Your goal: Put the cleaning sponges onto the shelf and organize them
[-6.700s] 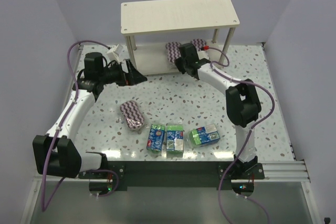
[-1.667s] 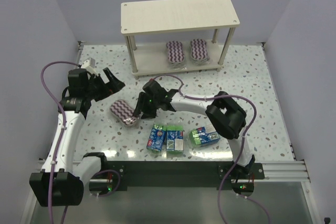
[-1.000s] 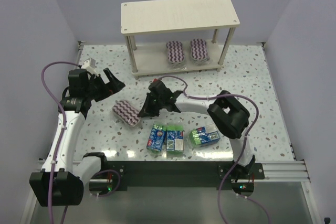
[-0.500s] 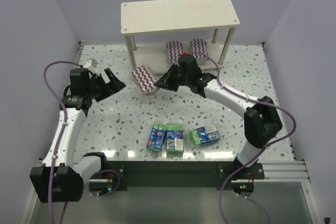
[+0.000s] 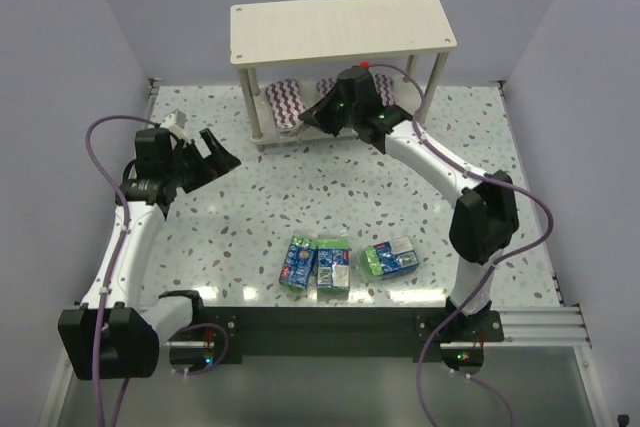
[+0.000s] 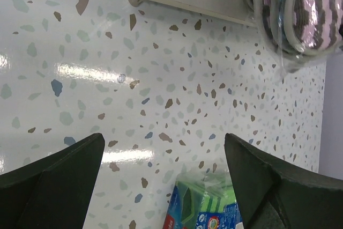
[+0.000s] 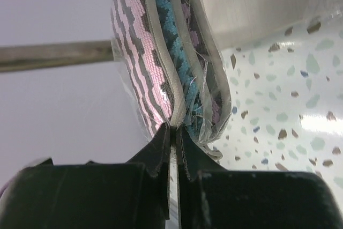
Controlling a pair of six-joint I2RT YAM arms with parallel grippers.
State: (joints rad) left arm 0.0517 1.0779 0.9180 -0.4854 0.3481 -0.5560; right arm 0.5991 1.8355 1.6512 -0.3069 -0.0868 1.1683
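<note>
Up it goes: my right gripper (image 7: 172, 132), clamped on the wrap edge of the striped pad (image 5: 285, 99), has swung it from mid-table to the shelf (image 5: 340, 32), upper centre (third pad nearly home). It juts left of my fingertips, at the lower board's left end. My left gripper (image 5: 218, 152) hangs wide open, empty.

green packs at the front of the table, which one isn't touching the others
The rightmost pack: it lies alone, turned crosswise, with a gap to the middle pack and left pack, which sit pressed side by side.
</note>
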